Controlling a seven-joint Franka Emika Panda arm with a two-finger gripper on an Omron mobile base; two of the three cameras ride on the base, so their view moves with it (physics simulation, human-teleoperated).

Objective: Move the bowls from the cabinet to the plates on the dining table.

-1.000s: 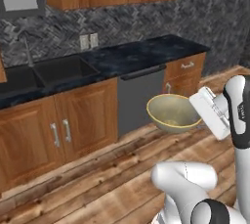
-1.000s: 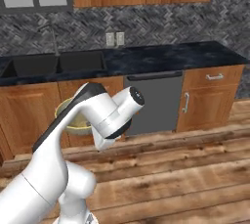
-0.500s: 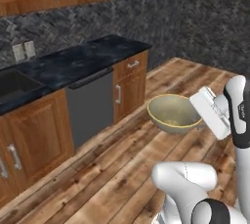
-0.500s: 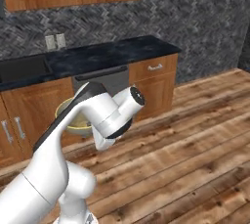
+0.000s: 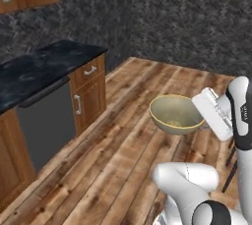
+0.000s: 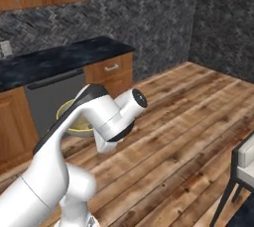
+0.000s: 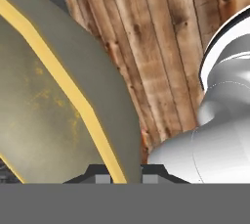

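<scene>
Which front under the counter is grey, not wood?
The dishwasher: its panel is plain grey, while the door to its left and the drawer unit to its right are orange-brown wood.

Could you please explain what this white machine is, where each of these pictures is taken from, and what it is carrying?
It is a white robot arm on a base that can drive, in a simulated kitchen. Two cameras ride on the base behind the arm, one to its left and one to its right, so they show the same scene from two sides. The third camera sits on the hand and looks along the gripper. The gripper is shut on the rim of a yellowish-tan bowl, held upright in the air over the wooden floor. To the side stands a wall counter with a black top, a grey dishwasher beneath it and a drawer beside that.
</scene>
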